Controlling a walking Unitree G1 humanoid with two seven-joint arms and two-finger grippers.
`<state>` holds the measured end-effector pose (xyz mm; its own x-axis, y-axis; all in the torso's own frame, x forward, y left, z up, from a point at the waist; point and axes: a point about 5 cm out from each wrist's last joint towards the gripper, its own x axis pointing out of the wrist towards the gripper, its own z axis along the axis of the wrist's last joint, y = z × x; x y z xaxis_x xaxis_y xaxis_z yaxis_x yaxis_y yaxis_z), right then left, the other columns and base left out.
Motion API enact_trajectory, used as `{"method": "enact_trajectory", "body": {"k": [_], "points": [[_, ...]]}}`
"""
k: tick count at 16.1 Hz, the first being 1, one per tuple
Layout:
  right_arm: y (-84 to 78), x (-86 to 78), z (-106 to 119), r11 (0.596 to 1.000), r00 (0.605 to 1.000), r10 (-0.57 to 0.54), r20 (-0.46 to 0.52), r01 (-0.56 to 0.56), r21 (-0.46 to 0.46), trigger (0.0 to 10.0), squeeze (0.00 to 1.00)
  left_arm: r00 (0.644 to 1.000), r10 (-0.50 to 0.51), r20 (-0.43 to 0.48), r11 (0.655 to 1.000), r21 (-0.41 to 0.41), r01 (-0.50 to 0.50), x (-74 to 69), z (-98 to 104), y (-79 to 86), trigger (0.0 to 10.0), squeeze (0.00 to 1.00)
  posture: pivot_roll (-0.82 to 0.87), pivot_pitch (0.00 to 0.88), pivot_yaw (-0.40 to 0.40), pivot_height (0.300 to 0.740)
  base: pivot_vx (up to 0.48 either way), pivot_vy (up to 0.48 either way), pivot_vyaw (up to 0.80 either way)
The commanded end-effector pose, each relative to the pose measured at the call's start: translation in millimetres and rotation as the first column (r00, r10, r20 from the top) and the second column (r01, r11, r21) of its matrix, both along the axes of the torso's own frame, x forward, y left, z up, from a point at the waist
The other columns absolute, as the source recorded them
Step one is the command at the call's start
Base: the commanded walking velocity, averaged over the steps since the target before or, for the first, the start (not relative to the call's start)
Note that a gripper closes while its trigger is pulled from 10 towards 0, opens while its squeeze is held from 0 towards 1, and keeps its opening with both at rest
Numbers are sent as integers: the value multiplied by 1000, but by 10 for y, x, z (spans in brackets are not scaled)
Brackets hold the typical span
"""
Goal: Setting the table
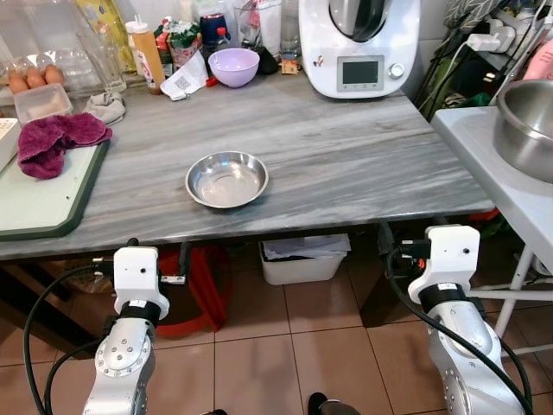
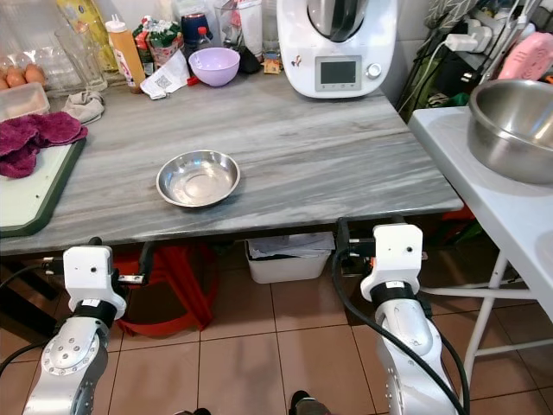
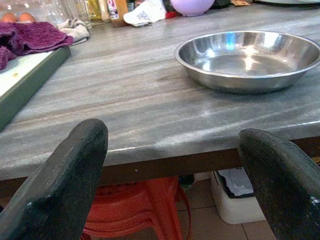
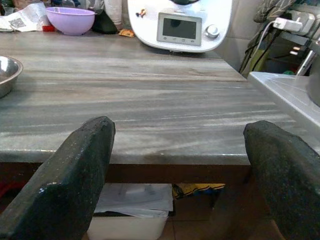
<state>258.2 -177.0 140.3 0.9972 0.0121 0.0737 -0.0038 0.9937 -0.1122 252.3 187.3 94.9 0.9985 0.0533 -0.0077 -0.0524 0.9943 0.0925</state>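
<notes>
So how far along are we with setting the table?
Done: one steel dish sits empty near the front edge of the grey table. In hand: nothing; the left gripper and right gripper hang open in front of the table edge. Left: any other settings; the purple bowl stands at the back.

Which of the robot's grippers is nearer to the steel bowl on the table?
Left. The left gripper sits open just off the table edge, in front of the steel bowl; the right gripper, also open, is farther along the edge.
</notes>
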Motion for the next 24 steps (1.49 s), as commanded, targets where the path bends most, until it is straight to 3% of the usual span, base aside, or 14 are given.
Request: {"method": "enact_trajectory", "body": {"k": [1,16,24], "points": [[-7,20,6,1000,1000,-2,7,2,1,10000,0,1000,5,-21,1000,12,-5,3,-25,21,10000,0,-139,121,34,740,-334,0,0],[41,128,15,1000,1000,7,17,-7,22,10000,0,1000,3,-21,1000,23,-2,47,6,22,10000,0,-124,131,46,740,-329,0,0],[34,139,13,1000,1000,9,17,-9,25,10000,0,995,-101,18,994,-26,101,31,80,-57,10000,0,-127,156,44,740,-109,0,0]]}}
